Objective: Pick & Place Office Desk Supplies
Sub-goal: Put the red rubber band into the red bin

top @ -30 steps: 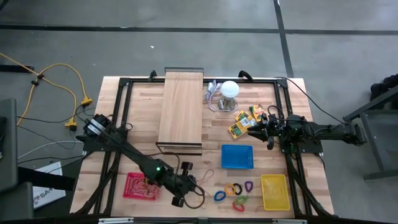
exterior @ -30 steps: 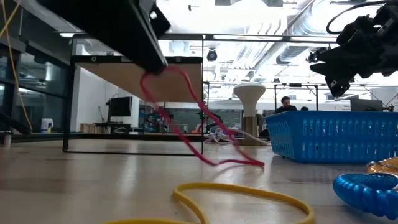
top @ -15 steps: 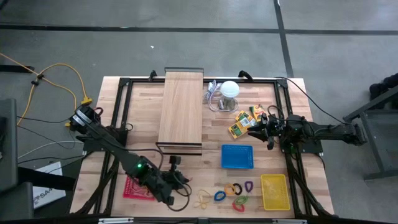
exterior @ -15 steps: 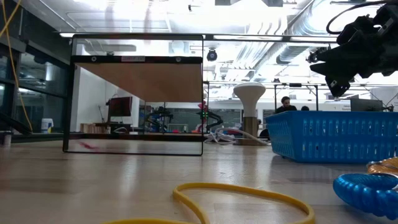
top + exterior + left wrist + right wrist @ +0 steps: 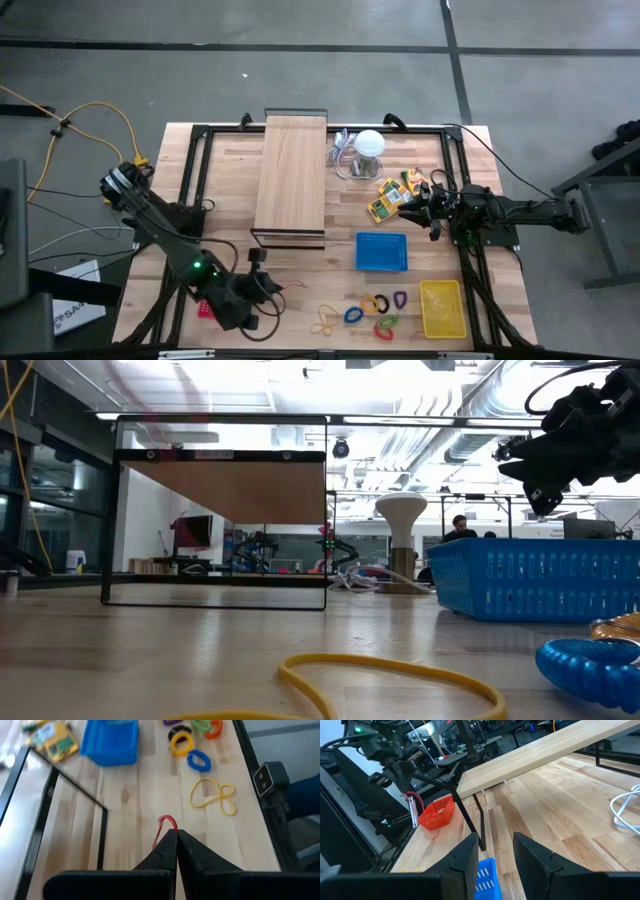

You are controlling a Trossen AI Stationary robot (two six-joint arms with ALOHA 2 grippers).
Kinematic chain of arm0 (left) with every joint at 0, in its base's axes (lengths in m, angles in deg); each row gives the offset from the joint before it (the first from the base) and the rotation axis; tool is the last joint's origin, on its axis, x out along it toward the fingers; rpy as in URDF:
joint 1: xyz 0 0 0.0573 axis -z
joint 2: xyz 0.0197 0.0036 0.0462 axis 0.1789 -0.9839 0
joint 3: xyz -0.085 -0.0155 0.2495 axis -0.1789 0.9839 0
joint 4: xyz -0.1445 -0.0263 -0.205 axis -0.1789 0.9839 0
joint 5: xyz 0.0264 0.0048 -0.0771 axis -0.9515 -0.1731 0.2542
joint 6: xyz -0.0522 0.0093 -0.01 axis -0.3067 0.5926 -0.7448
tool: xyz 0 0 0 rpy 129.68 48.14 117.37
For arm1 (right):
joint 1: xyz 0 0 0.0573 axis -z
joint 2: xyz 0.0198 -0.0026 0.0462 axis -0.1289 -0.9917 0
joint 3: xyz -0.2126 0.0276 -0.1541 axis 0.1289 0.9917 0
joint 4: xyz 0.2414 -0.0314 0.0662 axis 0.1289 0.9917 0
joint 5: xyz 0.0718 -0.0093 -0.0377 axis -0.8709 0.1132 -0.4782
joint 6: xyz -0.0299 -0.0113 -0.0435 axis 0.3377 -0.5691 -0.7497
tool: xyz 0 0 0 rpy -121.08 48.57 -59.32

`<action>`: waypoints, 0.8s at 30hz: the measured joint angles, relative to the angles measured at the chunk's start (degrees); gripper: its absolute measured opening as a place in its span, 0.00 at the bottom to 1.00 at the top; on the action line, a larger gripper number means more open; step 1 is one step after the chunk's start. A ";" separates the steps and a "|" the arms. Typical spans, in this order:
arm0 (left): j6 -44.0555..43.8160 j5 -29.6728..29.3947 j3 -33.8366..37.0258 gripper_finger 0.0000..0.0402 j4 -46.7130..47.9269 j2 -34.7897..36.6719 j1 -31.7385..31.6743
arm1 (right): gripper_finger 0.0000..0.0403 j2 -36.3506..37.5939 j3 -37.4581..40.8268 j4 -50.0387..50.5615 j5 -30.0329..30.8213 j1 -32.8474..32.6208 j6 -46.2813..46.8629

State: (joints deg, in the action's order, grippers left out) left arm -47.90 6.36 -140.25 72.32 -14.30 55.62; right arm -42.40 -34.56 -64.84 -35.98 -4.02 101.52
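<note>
In the high view the left gripper (image 5: 262,287) is seen at the lower left of the table (image 5: 230,190), beside the red basket (image 5: 205,306), which is mostly covered by the arm. In the left wrist view its fingers (image 5: 167,851) are pressed together on a red rubber band (image 5: 164,826), whose loop stands out past the tips above the bare wood. In the right wrist view the same band (image 5: 413,806) is seen hanging from the far gripper at the upper left of the frame, above the red basket (image 5: 437,813).

A yellow rubber band (image 5: 324,322) is laid flat near the lower centre of the high view, and it fills the foreground of the low view (image 5: 390,672). Just right of it the coloured loop clips (image 5: 377,308) are gathered, the blue one (image 5: 353,315) nearest the band. A blue basket (image 5: 381,252) is set above the clips and a yellow basket (image 5: 441,308) to their right. The yellow-orange printed packs (image 5: 390,198) are laid at the right centre, just left of the right gripper (image 5: 418,205), whose fingers (image 5: 468,854) are spread with nothing between them. A wooden board on a black frame (image 5: 291,175) is placed at the upper centre, with a white round object and its cable (image 5: 366,148) to its right.
</note>
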 joint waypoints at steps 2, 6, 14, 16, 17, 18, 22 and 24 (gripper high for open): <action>-4.34 -0.02 0.00 0.00 3.27 1.01 0.95 | 0.28 0.00 0.00 0.00 0.01 -0.01 0.00; -11.18 0.01 0.00 0.00 8.54 2.75 3.27 | 0.28 0.00 0.00 0.00 0.00 -0.01 0.00; -22.27 0.15 0.00 0.00 16.46 5.00 9.54 | 0.28 0.00 0.00 0.01 0.02 -0.01 0.00; -25.48 0.19 0.00 0.00 18.16 5.27 11.21 | 0.28 0.00 0.00 0.00 0.01 -0.01 0.00; -27.31 0.17 0.00 0.00 19.06 5.34 12.04 | 0.28 0.00 0.00 0.00 0.00 -0.01 0.00; -29.13 0.17 0.00 0.00 19.93 5.39 12.79 | 0.28 0.00 0.00 0.00 0.02 -0.01 0.00; -36.33 0.26 0.00 0.00 23.12 5.53 15.89 | 0.28 0.00 0.00 0.01 -0.01 -0.01 0.00; -39.95 0.29 0.00 0.00 24.81 5.53 17.38 | 0.28 0.00 0.00 0.01 -0.01 0.01 0.00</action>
State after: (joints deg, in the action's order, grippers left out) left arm -87.85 6.65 -140.25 97.13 -8.76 73.00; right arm -42.40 -34.56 -64.84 -35.99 -4.01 101.52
